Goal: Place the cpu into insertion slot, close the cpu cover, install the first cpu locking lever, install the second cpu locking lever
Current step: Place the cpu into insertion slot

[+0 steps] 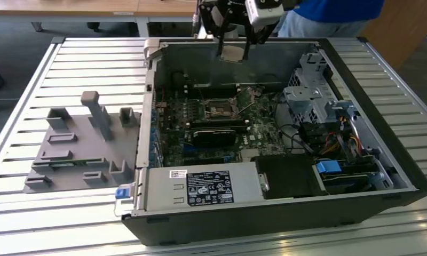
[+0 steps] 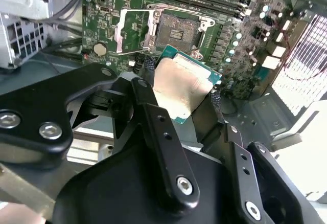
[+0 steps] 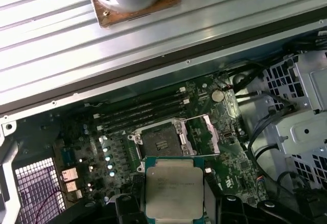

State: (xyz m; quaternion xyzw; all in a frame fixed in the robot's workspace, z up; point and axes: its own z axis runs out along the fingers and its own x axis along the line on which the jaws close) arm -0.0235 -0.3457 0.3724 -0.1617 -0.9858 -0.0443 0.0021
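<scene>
My gripper hangs above the back wall of the open computer case, shut on the cpu, a flat silver-grey square with a green edge. In both wrist views the cpu sits between the black fingers. The insertion slot lies lower down on the green board, dark and bare. Its cpu cover stands swung open beside it. The cpu is well above the slot and apart from it.
A black heatsink block sits just in front of the slot, and long memory slots run beside it. The power supply and drive cage line the case. A grey fixture stands at the exterior view's left. A person in blue stands behind.
</scene>
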